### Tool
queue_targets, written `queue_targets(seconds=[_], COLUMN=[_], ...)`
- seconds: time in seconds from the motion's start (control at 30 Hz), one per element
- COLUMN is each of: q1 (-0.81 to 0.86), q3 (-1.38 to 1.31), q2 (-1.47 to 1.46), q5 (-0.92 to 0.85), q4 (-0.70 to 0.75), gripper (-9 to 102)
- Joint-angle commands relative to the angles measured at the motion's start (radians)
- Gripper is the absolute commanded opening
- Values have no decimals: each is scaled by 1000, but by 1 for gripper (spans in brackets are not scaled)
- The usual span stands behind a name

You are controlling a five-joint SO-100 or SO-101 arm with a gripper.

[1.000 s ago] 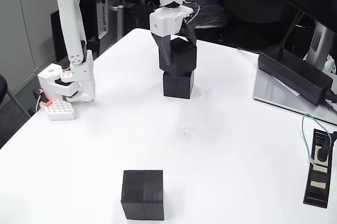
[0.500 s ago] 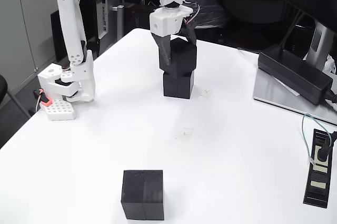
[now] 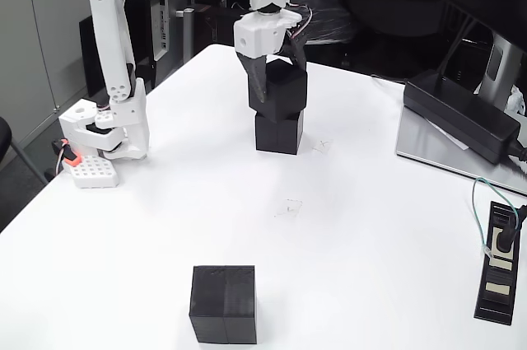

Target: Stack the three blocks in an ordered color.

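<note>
Three matte black blocks show in the fixed view. One block (image 3: 278,133) stands on the white table at centre back. A second block (image 3: 282,91) rests on top of it, turned slightly askew. My gripper (image 3: 277,91) comes down from above with its black fingers (image 3: 258,86) around this upper block, shut on it. The third block (image 3: 224,304) stands alone near the table's front edge, well away from the arm.
The arm's white base (image 3: 107,132) is clamped at the table's left edge. A long black power adapter (image 3: 461,116) lies on a grey plate at the right, and a black power strip (image 3: 499,263) with a green cable sits at the right front.
</note>
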Motion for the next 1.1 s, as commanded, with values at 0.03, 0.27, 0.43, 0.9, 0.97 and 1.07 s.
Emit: queue_targets(seconds=[0.03,0.27,0.43,0.9,0.97,1.07], q1=[3,11,12,189,273,416], q3=[-9,-9,-9,-143,-167,-184], q2=[3,3,11,87,95,95], q5=[2,5,5,0,-2,-3], q4=[-21,-55,-43,51,51,51], gripper=[31,39,49,53,53,53])
